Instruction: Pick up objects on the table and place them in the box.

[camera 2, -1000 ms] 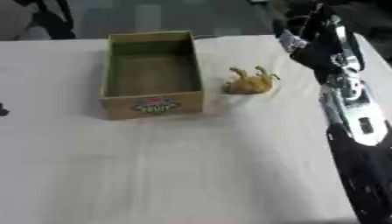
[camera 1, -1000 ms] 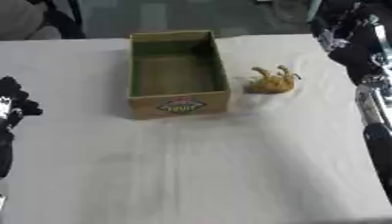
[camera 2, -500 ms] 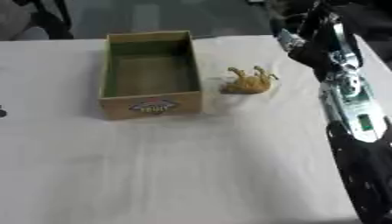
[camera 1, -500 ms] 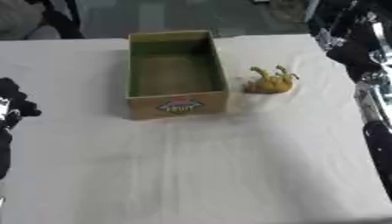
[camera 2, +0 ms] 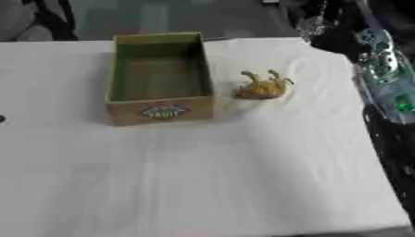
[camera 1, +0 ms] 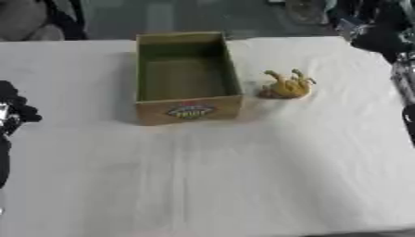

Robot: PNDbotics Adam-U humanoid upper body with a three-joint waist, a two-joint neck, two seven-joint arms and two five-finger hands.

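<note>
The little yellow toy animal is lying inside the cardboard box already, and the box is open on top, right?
Not quite. The yellow toy animal is not inside the cardboard box; it lies on the white tablecloth just to the box's right, as the left eye view shows. The box is open on top, and it looks empty.

Soft, even light is falling from above, leaving the white tablecloth bright and nearly washed out. Both views are looking blurred throughout, with edges smearing, and the box is casting only a faint shadow along its left side.
</note>
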